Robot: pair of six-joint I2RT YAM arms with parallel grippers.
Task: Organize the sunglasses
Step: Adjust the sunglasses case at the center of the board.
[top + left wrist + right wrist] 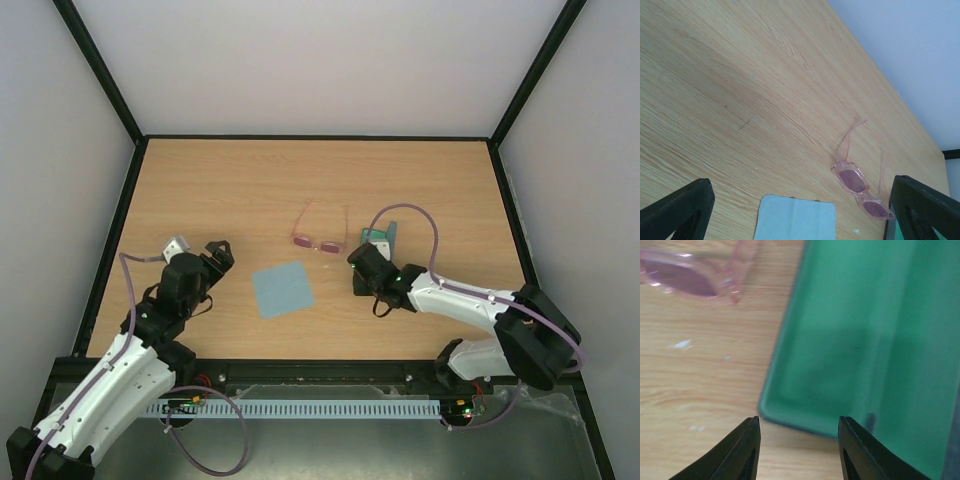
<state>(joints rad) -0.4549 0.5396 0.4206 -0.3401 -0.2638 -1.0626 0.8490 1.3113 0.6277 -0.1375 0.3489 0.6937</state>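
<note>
risk 1: the right gripper (799, 424) sits low at the near edge of the case (865, 330). A swing toward the sunglasses (690, 277) from here could clip the rim and shove the case, my read.
risk 2: the frame is thin and the temple arms are slim and unfolded. A pinch on a lens or on one arm could twist the pair or make it skid on the table (200, 190).
risk 3: there's little room between sunglasses and case. A finger coming down in that gap may push one into the other.
risk 4: with the arms unfolded, the pair probably won't drop cleanly into the case. Forcing it could jam it.
risk 5: the cloth (283, 290) lies near. An arm passing low over it could drag it.
sunglasses: flat on the table mid-board, lenses toward the arm bases, temple arms pointing away. They lie just left of the case, beyond the cloth, apart from both.
case: open, green lining up.
right gripper: fingers partway apart with nothing between them, not clamped on anything. The tips are over the case's near edge; can't tell if they touch it.
left gripper (801, 186): spread wide and holding nothing, over the table left of the cloth, well apart from the sunglasses.
</note>
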